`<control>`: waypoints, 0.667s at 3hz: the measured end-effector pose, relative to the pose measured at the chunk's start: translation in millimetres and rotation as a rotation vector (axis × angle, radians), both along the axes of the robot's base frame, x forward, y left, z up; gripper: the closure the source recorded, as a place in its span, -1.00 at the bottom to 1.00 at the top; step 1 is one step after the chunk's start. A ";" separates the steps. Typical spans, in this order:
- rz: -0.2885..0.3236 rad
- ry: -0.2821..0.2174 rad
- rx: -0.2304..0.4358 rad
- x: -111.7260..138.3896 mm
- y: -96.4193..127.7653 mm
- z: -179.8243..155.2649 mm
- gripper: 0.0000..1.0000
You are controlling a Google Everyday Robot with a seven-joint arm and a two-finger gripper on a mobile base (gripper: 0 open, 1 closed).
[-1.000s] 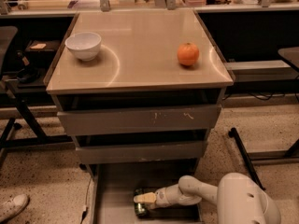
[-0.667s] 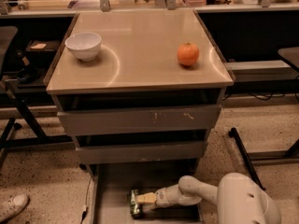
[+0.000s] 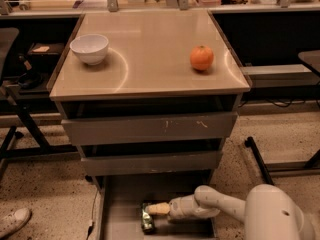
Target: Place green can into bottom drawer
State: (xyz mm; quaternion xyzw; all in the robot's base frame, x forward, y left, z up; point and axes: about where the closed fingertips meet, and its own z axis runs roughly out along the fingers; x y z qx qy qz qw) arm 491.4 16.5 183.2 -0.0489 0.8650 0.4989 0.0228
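My pincer (image 3: 156, 209) reaches into the drawer (image 3: 125, 199) from its right side; the can (image 3: 147, 220) sits at the pincer's tip, just leftward, low toward the drawer's front, long axis running front to back; I am not gripping it.

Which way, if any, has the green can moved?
Yes: the green can edged left toward the left rail of the bottom drawer; the gripper beside it.

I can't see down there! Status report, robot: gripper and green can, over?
Gripper low in bottom drawer, at green can. Can lying on drawer floor. Nothing blocking. Over.
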 end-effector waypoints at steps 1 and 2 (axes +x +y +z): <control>-0.168 -0.112 -0.062 34.0 -46.9 78.2 -1.00; -0.353 -0.186 -0.152 44.9 -107.1 151.2 -1.00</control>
